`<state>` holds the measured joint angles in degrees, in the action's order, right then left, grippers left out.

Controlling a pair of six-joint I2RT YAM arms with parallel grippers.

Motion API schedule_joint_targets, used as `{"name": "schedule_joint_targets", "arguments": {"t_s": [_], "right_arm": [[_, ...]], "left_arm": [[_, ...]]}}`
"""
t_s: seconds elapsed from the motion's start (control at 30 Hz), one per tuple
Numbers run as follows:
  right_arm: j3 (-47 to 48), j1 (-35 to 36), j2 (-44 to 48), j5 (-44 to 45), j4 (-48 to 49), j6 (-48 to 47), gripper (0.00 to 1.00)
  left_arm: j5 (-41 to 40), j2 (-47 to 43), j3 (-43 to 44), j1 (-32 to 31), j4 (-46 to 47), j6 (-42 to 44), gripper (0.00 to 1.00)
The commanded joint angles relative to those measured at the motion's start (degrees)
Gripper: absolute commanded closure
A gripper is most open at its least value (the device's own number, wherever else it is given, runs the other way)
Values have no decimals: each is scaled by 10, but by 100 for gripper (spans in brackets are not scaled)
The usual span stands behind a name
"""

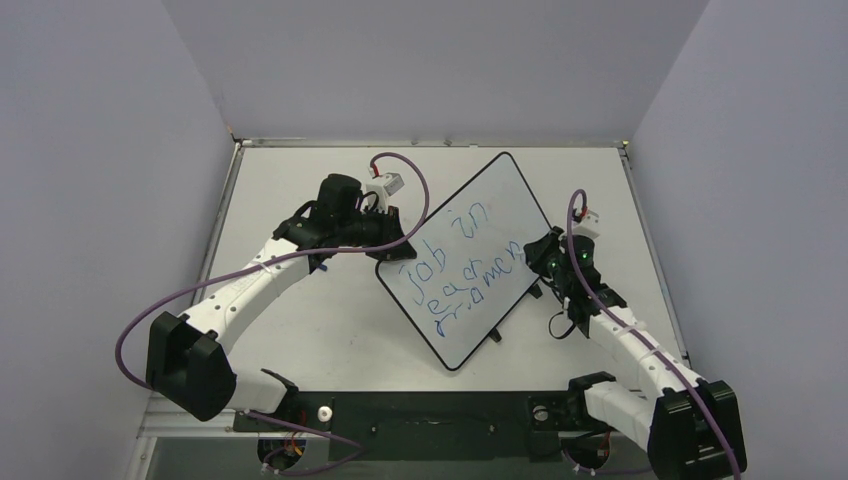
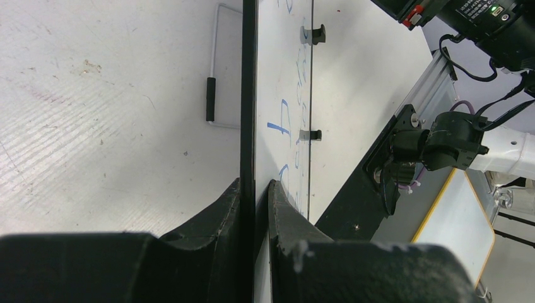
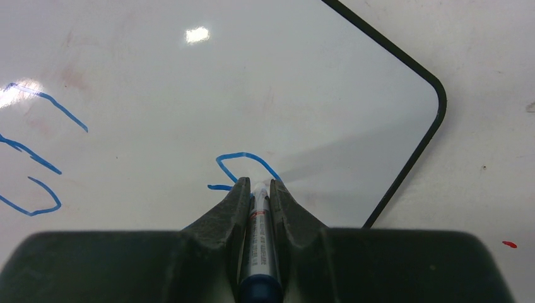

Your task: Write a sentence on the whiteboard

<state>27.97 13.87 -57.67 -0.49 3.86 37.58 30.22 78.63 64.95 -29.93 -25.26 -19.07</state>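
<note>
- Roughly at the middle of the bench (image 1: 300, 330), a little toward 2 o'clock in the top view, lies the whiteboard (image 1: 503, 190), turned like a diamond with rounded corners at 12, 3, 6 and 9 o'clock.
- Its thin black border runs all round, and two small black feet (image 2: 313, 134) stick out along one long side.
- On its white face sits the sentence (image 1: 462, 265), three wobbly lines of blue lettering. The top line reads roughly "job in"; the two lower lines are too shaky to read.
- At the board's 9 o'clock corner, the left tool (image 2: 255, 202) is clamped narrowly on the whiteboard, one finger on each face, with the border seen edge-on between them.
- At the board's 3 o'clock corner, the right tool (image 3: 257, 192) is closed tight on a marker (image 3: 258, 243) with a blue end, the barrel lying between the fingers.
- The marker's tip touches the white face at the end of a curved blue stroke, at 12 o'clock from the fingers in the right wrist view.
- A rounded board corner lies at 2 o'clock from that tip.
- Off the board, at 4 o'clock in the same view, a small red speck (image 3: 510, 243) marks the bench.
</note>
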Motion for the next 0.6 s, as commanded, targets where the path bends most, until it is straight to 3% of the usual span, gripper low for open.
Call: {"name": "schedule_joint_targets", "arguments": {"t_s": [0.0,0.57], "right_arm": [[26,1,-11,-11,47,9,100],[46,-1,23,53,13,-3,100]], "left_arm": [[-61,-5,-9,-6,-26,60,100],[-61,-7,-11,-6,-26,61,100]]}}
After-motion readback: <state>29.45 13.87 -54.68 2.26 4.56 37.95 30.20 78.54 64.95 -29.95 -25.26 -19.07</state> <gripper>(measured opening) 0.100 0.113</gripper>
